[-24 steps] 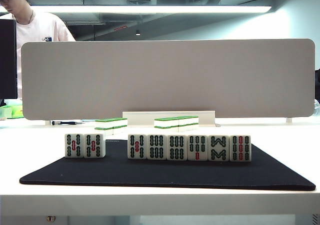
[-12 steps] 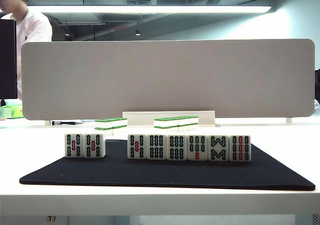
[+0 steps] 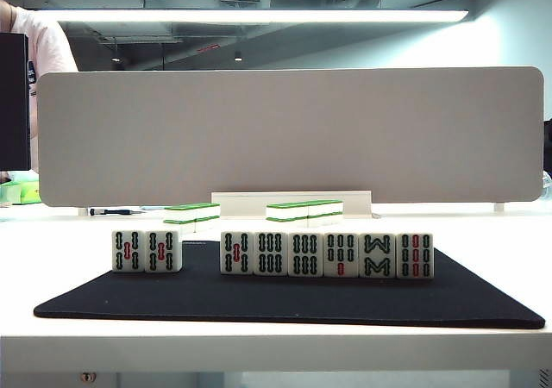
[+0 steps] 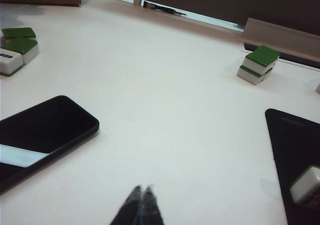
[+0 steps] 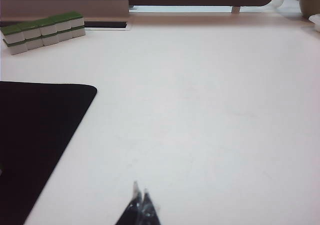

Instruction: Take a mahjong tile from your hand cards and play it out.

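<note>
Only the person (image 3: 39, 43) in the white shirt behind the grey divider panel (image 3: 289, 134) has moved, slipping almost out of sight past the far left end of the black mat (image 3: 285, 297); the tiles and both arms are as they were.

Seen from its wrist, the left gripper (image 4: 141, 201) has its jaws pressed together with nothing between them, hovering over bare white table (image 4: 165, 110) off the left side of the mat. A black phone (image 4: 42, 132) lies just beside it, and a two-high stack of green-backed tiles (image 4: 258, 65) sits beyond, near the mat's back corner.

From the other wrist view, the right gripper (image 5: 140, 204) is likewise closed on nothing, above the table just off the mat's right edge. A double row of green-backed tiles (image 5: 44, 31) lies behind the mat.

From the exterior view, the hand cards (image 3: 274, 252) stand upright across the middle of the mat: two at the left, a gap, then six more. No bird-faced mahjong tile can be made out anywhere.
</note>
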Motion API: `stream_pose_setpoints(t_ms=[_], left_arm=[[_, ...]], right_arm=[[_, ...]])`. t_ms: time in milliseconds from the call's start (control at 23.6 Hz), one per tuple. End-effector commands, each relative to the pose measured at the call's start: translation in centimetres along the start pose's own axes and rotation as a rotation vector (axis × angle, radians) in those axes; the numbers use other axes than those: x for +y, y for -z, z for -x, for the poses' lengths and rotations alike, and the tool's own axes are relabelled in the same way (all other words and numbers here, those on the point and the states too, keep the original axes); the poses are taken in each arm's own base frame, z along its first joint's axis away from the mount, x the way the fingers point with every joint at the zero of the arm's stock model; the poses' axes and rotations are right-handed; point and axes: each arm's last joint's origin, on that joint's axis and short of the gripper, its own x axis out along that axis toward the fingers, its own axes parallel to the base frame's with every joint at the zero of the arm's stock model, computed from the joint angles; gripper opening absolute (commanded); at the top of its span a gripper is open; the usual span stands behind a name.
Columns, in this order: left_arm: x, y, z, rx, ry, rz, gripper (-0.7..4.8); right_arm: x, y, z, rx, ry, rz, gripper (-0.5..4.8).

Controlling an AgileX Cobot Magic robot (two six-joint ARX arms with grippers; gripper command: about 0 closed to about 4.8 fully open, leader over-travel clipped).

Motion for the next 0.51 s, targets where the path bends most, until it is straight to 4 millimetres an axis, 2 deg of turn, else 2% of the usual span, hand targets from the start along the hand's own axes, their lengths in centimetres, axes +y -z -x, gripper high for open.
stream_pose_setpoints(t_ms=[42,170,297,509], left_arm=[[-0.01,0.07,0.01,0.01,0.003,-0.003,-0.05],[-0.01,0.07,0.01,0.01,0.003,-0.002,-0.05],[-0.01,0.07,0.01,0.01,0.003,-0.003,-0.06],[-0.01,0.07,0.01,0.01,0.003,-0.003,-0.05]], right_arm=[[-0.07,-0.24,0.06,-0.028,0.013,0.058,-0.01],[-0.39,-0.19,0.07,-0.021,0.08,0.057,-0.01],[-0.47,0.02,0.06,-0.004,0.077,-0.023,-0.01],[-0.47,0.03,0.06,-0.003,0.077,-0.022,-0.01]])
